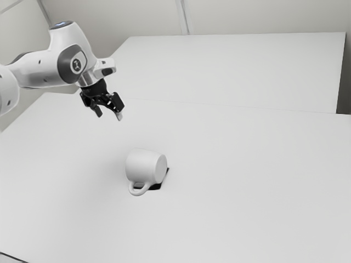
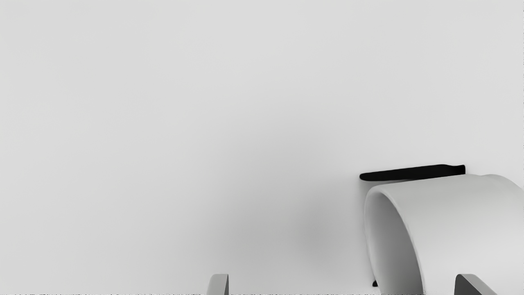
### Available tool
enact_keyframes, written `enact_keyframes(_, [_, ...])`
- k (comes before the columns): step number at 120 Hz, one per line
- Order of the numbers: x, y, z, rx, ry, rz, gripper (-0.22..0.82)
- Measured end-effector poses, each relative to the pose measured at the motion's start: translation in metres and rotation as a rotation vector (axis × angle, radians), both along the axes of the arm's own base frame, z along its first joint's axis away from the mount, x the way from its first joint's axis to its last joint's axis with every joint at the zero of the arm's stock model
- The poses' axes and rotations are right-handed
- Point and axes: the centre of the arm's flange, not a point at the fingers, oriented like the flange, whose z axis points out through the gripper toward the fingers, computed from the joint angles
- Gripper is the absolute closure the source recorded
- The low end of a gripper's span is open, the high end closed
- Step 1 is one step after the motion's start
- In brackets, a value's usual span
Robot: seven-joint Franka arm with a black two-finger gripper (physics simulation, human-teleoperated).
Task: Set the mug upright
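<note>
- Mug [image 1: 143,166] lies on its side on the table [image 1: 247,208], at about five o'clock from our gripper [image 1: 109,114] in the exterior view, clear of it.
- Its long axis runs roughly nine to three there: closed base [image 1: 160,169] toward three, mouth [image 2: 393,246] toward nine, handle [image 1: 139,192] near six or seven.
- We have one arm, so it makes the approach; we judge that we need to travel toward five o'clock and down.
- Our jaws stand wide apart, released, gripping nothing; in the wrist view the mouth shows between the two fingers [image 2: 220,285], nearer one of them in the picture.
- We would probably centre on the mug before closing, then turn its mouth up; an off-centre pinch could roll it on its curved wall.
</note>
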Motion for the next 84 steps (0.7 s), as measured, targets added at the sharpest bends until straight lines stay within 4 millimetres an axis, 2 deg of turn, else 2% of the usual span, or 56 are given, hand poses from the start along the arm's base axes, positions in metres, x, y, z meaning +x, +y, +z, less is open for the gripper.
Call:
enact_keyframes(15, [-0.011, 0.005, 0.005, -0.009, -0.008, -0.002, 0.0])
enact_keyframes(23, [-0.018, 0.009, -0.001, -0.025, -0.004, 0.005, 0.0])
enact_keyframes(53, [-0.052, 0.012, -0.066, -0.304, 0.111, 0.092, 0.0])
enact_keyframes(74, [-0.062, 0.027, -0.094, -0.487, 0.164, 0.14, 0.0])
enact_keyframes(84, [-0.063, 0.025, -0.107, -0.566, 0.182, 0.137, 0.0])
